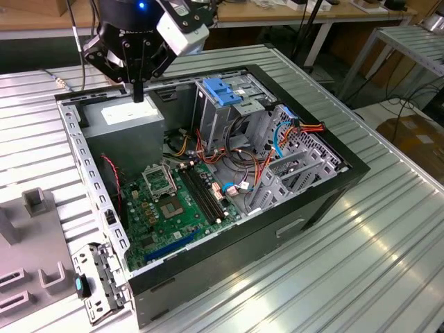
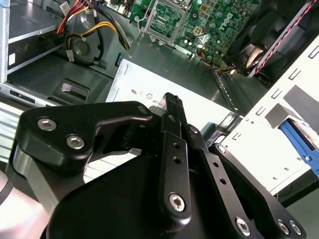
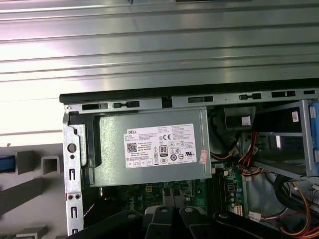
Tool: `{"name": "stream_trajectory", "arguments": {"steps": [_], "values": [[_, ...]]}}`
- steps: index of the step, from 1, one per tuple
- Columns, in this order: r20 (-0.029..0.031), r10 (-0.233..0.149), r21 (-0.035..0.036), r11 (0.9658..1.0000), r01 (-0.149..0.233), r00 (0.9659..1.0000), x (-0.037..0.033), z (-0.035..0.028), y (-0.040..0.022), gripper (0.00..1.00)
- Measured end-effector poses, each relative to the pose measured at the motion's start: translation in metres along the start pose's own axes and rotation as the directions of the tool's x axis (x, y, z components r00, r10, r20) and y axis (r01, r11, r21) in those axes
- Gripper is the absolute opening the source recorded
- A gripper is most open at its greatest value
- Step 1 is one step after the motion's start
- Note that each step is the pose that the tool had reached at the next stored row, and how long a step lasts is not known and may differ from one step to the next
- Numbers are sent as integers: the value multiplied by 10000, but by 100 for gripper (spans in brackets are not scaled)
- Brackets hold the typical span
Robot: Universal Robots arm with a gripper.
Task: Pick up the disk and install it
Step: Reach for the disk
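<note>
Disk [image 2: 300, 142]: a blue side rail is all that can be made out in the second wrist view, the rest cut off at the frame edge. It lies outside the case, beyond the case wall [image 1: 82, 156], well apart from the gripper. In the first wrist view a blue sliver [image 3: 4, 163] sits beside the grey blocks of the fixture [image 1: 52, 243], which is on the table [image 1: 374, 243] to the exterior view's left of the gripper and nearer the camera.

Gripper [image 1: 138, 94]: fingers drawn together, nothing between them. It hangs tip-down over the far end of the power supply [image 1: 128, 114], the grey box with a white sticker in the case corner. The tip [image 2: 172, 102] points at the sticker. Cannot tell whether it touches the box.

Motherboard [image 1: 173, 208]: green, flat on the case floor, below the gripper and nearer the camera than the power supply.

Drive cage [image 1: 229, 121]: bare metal, upright, to the exterior view's right of the gripper and near it. A light-blue bracket [image 1: 220, 90] sits across its top.

Cables [image 1: 305, 128]: red, orange and yellow bundle, farther right of the cage, well apart from the gripper.
</note>
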State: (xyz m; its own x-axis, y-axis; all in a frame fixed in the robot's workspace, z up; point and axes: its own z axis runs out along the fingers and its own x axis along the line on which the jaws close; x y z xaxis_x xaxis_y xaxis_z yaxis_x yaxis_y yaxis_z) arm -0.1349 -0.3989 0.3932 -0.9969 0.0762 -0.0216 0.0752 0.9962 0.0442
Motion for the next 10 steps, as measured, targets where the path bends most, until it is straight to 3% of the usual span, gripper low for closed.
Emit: {"name": "stream_trajectory", "arguments": {"steps": [10], "values": [[-20,1,0,10000,-1,10000,37,0,-3,11]]}}
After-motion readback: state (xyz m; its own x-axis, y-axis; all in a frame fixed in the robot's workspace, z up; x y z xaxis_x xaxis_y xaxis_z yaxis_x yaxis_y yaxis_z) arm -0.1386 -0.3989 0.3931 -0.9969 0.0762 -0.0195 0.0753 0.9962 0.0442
